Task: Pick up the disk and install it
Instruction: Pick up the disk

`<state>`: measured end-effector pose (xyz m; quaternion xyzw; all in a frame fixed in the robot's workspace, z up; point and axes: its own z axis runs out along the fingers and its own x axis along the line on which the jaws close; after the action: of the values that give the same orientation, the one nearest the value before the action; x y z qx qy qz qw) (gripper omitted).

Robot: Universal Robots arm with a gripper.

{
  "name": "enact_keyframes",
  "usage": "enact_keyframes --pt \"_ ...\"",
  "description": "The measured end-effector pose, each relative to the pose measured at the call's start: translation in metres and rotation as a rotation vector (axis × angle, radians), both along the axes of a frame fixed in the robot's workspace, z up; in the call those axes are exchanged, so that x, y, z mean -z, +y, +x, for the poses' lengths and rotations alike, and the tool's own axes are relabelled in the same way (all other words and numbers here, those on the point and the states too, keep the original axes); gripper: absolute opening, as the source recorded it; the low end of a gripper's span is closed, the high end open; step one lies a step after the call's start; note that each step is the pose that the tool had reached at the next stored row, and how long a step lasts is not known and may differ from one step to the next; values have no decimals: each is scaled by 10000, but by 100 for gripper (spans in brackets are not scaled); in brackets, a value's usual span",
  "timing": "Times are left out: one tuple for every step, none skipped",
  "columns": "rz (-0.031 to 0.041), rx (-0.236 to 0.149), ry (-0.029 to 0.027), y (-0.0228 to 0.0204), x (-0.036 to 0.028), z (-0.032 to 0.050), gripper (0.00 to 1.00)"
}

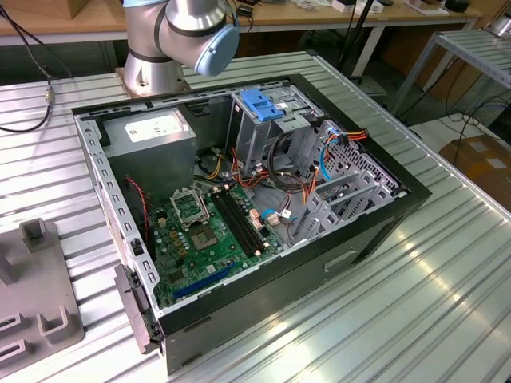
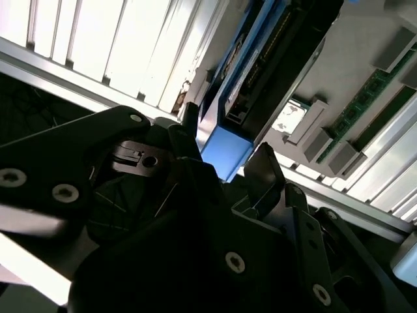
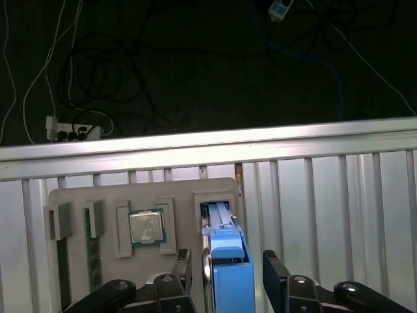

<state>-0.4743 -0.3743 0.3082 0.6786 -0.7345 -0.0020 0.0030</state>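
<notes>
Straddling the disk (image 3: 221, 225), the gripper (image 3: 227, 257) hung unclosed, fingers (image 3: 184, 264) spread clear of both faces; the disk stood on edge, long axis running between them

We note overhead glare streaking the slatted table (image 1: 447, 271) in the exterior view; in the second wrist view the gripper (image 2: 226, 134) is underexposed against blown-out slats.
</notes>
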Motion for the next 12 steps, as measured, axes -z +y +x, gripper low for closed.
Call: enact_keyframes --pt "0 -3 0 0 28 0 56" --pt "1 -9 -2 0 69 0 56" --pt "1 -10 -1 0 85 0 56" --pt "1 -11 -1 0 96 0 56" --pt "0 -10 0 0 105 0 56" --pt "-2 -11 3 0 105 0 56" --pt "-1 -11 2 0 106 0 56" --pt "0 -11 0 0 108 0 55" --pt "0 -11 0 0 108 0 47" --pt "2 -9 -4 9 114 0 47" --pt "1 -9 -3 11 115 0 47" --pt "0 -11 0 10 115 0 47"
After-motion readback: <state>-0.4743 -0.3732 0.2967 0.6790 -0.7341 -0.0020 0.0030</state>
